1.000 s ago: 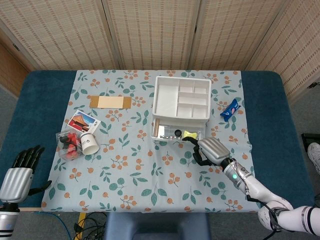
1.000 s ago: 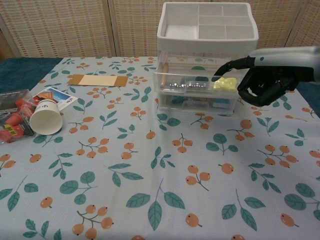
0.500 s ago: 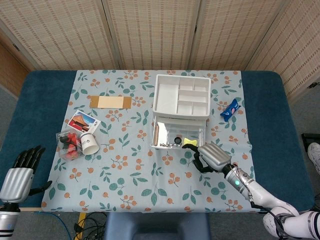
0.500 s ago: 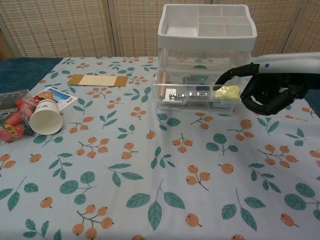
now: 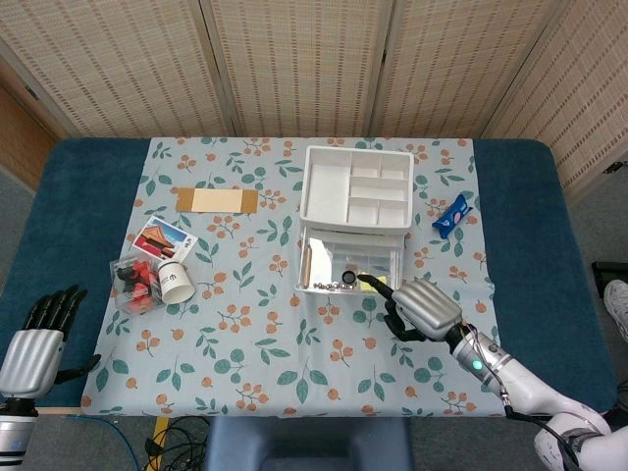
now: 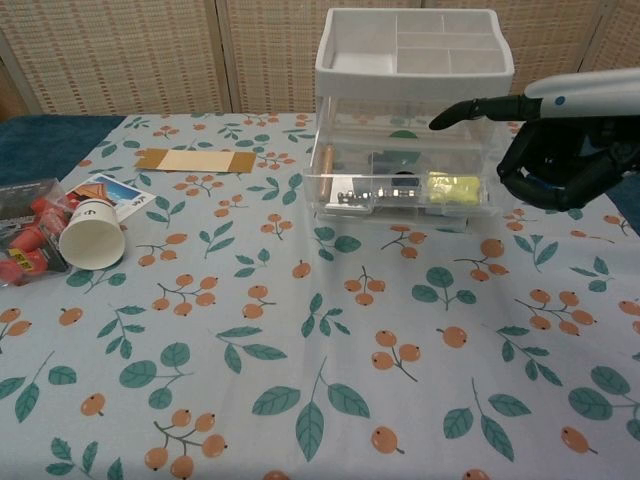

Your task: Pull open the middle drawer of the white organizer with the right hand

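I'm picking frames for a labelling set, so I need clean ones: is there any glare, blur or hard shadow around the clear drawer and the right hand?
Head view: even, soft light, sharp; the middle drawer shows its contents without glare. Chest view: the drawer's clear front carries faint reflections, contents legible; the right hand is crisp, unblurred, casting no hard shadow on the tablecloth.

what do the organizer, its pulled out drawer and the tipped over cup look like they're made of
Organizer: looks like white plastic, opaque and smooth, with moulded dividers in its top tray.
Drawer: probably clear plastic; the small things inside show through its front.
Cup: seems to be paper, matte white with dark print, thin rolled rim; lying on its side.
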Motion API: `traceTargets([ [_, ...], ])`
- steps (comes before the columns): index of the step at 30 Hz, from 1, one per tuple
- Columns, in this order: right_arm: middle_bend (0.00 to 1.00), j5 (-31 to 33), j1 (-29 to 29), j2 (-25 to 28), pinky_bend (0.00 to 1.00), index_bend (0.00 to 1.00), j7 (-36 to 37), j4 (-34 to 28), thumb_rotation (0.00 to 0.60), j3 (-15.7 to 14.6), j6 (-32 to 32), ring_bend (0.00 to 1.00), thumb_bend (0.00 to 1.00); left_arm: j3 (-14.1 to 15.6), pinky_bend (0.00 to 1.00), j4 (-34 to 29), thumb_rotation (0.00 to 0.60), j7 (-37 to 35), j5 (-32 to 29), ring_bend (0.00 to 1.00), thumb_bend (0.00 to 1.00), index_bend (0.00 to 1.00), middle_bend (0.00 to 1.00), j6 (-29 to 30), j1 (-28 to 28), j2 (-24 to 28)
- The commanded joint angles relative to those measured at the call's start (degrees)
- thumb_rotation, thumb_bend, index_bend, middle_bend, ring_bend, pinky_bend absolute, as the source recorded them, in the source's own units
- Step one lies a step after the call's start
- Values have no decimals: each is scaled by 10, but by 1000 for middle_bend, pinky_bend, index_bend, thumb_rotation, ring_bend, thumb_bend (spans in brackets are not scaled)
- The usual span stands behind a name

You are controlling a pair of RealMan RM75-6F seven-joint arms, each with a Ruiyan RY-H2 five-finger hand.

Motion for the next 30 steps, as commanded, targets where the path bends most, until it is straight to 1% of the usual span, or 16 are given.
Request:
traceTargets([
  [1, 733, -14, 12, 30, 1000, 0, -29, -24, 600, 17, 6, 841, 611, 0, 79, -1, 600, -1, 2, 64, 165, 54, 62, 2, 1, 1],
  [4, 732, -7, 31, 45, 1000, 0, -68, -29, 600, 37, 3, 841, 565, 1, 79, -2, 600, -2, 3, 64, 165, 54, 62, 6, 3, 2],
  [6, 733, -1, 47, 46, 1000, 33, -99, -22, 600, 48, -3, 841, 516, 1, 79, -3, 600, -2, 3, 64, 165, 54, 63, 7, 4, 2],
  [8, 733, 10, 70, 40, 1000, 103, -143, -7, 600, 60, -15, 841, 424, 1, 79, -5, 600, -1, 4, 64, 165, 54, 63, 9, 5, 4],
  [10, 736, 25, 90, 30, 1000, 144, -180, 9, 600, 68, -27, 841, 353, 1, 79, -7, 600, -2, 6, 64, 165, 54, 62, 13, 6, 5],
  [14, 762, 58, 124, 7, 1000, 243, -225, 35, 600, 75, -52, 841, 258, 0, 79, -7, 600, -1, 1, 64, 165, 54, 63, 15, 9, 7],
  [17, 788, 79, 146, -17, 1000, 277, -257, 58, 600, 73, -64, 848, 205, 0, 79, -8, 600, -2, 1, 64, 166, 54, 63, 17, 10, 8],
  [22, 825, 98, 175, -59, 1000, 328, -306, 98, 600, 63, -73, 882, 191, -1, 79, -8, 600, -2, -1, 64, 166, 54, 63, 17, 12, 10],
  [30, 843, 142, 213, -105, 1000, 349, -362, 143, 600, 51, -82, 897, 204, -1, 78, -7, 600, -3, -2, 64, 166, 54, 63, 18, 14, 10],
])
